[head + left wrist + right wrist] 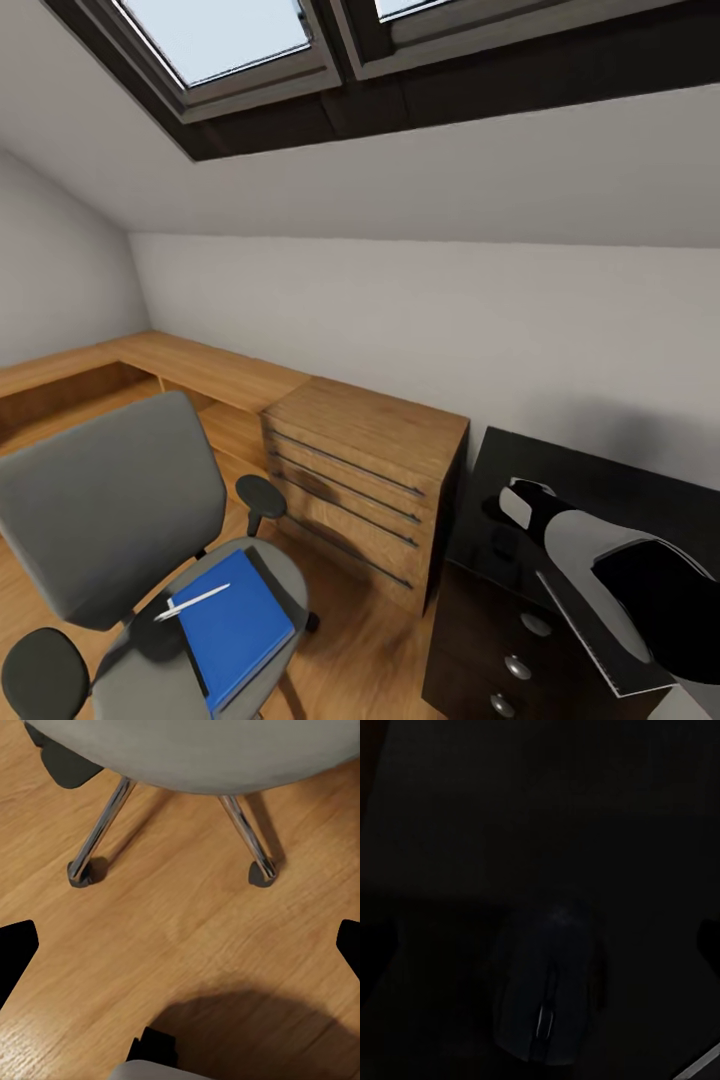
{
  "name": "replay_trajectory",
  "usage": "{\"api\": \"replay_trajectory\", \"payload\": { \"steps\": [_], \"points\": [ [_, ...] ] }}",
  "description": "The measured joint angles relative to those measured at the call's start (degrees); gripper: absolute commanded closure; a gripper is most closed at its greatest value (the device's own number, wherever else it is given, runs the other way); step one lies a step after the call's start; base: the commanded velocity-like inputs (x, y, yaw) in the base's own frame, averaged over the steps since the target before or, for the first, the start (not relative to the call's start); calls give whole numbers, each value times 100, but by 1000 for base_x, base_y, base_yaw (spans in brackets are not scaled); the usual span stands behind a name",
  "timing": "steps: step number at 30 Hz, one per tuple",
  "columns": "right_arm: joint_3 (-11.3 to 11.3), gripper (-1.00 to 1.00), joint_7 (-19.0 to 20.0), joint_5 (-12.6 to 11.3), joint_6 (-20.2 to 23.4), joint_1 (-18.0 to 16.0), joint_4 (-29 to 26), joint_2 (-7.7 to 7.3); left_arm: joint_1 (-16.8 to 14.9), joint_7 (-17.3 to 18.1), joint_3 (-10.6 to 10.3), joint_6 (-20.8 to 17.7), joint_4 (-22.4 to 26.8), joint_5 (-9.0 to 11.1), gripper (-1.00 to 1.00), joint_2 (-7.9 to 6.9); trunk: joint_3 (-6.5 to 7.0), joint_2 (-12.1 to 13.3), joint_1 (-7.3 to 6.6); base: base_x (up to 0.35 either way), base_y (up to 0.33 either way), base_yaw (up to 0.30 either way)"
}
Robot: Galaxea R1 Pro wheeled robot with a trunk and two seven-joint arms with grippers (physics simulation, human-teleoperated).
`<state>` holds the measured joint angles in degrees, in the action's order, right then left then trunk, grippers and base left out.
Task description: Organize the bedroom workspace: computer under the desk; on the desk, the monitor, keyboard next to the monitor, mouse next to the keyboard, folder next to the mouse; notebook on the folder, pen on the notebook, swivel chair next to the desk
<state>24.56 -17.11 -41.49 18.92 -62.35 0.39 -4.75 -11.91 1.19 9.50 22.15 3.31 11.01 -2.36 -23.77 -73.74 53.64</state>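
Currently we judge the task to be at its midpoint, with the mouse placement just completed or nearly so. On the head view, our right arm reaches over the desk [600, 470], and the right gripper [520, 505] hovers above the glossy black top; the right wrist view shows the mouse [547, 982] lying on that dark surface directly below the gripper, apart from the fingertips, whose dark tips sit spread at the two edges of the frame, so we read the jaws as parted and empty. A long pale-edged item at the desk's near end may be the keyboard [600, 650], but we cannot confirm this. The left wrist view looks down on the wood floor [180, 937] and the chrome legs of the swivel chair [110, 510]; the left gripper [180, 937] likewise has its fingertips spread wide and holds nothing. Remaining work is evident: the folder [232, 625] lies on the chair seat with the pen [195, 602] across it, a dark edge beside the folder may be the notebook, and the chair stands apart from the desk.
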Motion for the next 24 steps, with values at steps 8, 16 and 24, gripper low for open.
{"api": "replay_trajectory", "payload": {
  "steps": [8, 16, 24],
  "points": [
    [1, -100, 0, -8, -1, 7, 3, -41, 0, 0, 0, 0, 0, 0, -100, 0, -18, -42, 23, 0, 0, 0],
    [-4, -100, 70, -161, 0, 33, 3, -88, 0, 0, 0, 0, 0, 0, -100, -1, -19, -42, 23, 0, 0, 0],
    [-1, -100, 345, -365, 1, 56, 3, -165, 0, 0, 0, 0, 0, -1, -100, -1, -19, -42, 23, 0, 0, 0]
  ]
}}
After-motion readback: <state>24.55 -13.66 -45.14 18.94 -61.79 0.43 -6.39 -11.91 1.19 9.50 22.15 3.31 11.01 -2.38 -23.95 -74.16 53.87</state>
